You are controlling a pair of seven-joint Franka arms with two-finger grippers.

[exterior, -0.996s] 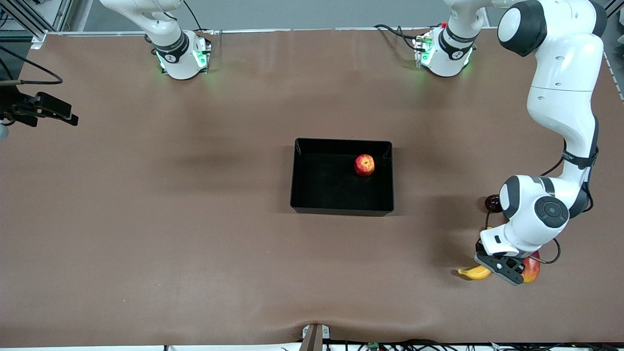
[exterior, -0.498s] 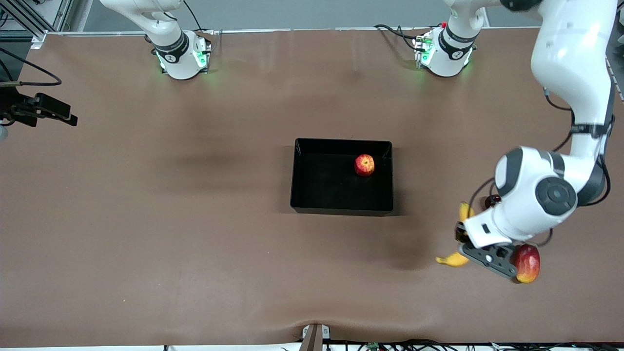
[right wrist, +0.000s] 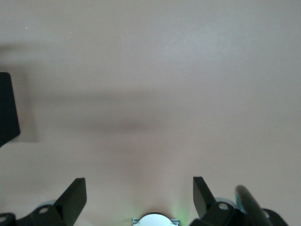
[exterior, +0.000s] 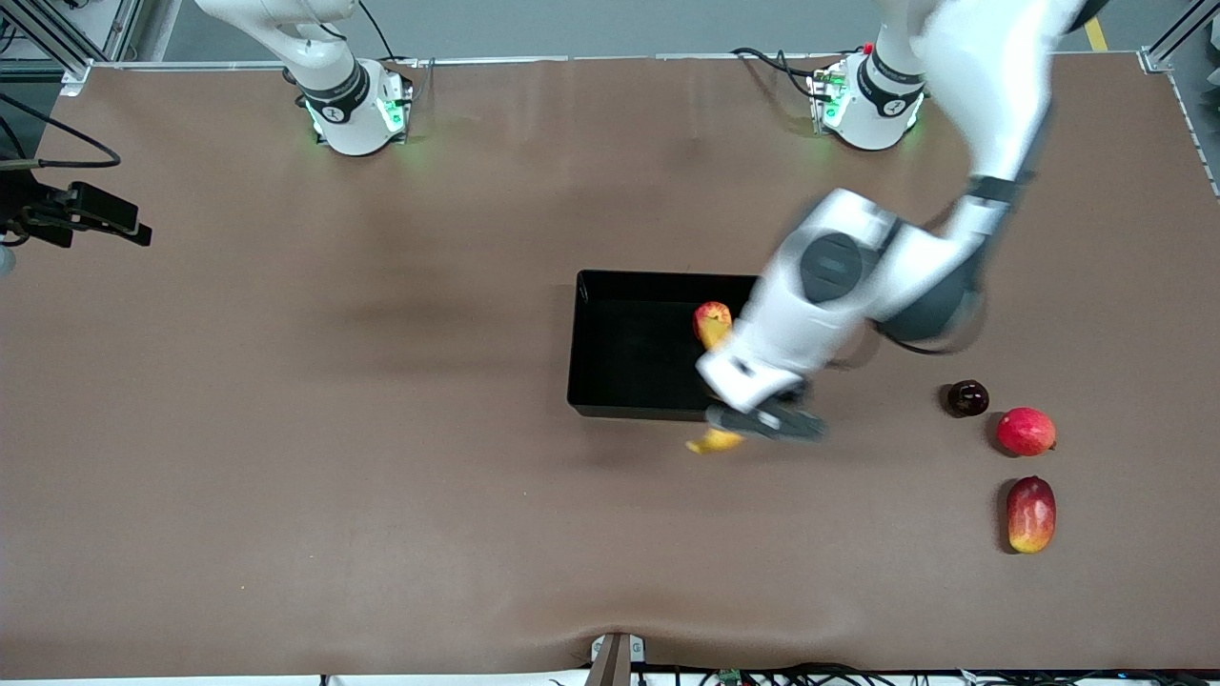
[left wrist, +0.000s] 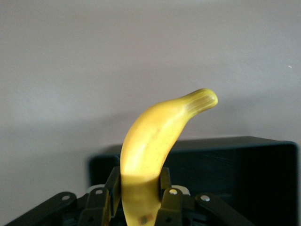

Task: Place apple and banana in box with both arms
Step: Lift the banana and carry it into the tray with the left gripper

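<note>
We have swung our left gripper (exterior: 753, 424), fingers clamped on the curved yellow banana (left wrist: 155, 141), from the table's end to the shallow black plastic box (exterior: 610, 412) holding the small red-yellow apple (exterior: 712, 322), so release comes next, while our right gripper (right wrist: 139, 197) waits, fingers apart.

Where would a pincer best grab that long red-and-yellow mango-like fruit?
Across its narrow middle, from straight above: the long red-yellow fruit lies flat with nothing touching it. The left pincer is busy holding the curved yellow banana.

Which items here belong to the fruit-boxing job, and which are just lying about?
Job: banana gripped by left tool above box edge; apple in box; right tool open, waiting.
Lying about: dark round fruit, pink-red fruit, mango-like fruit.
</note>
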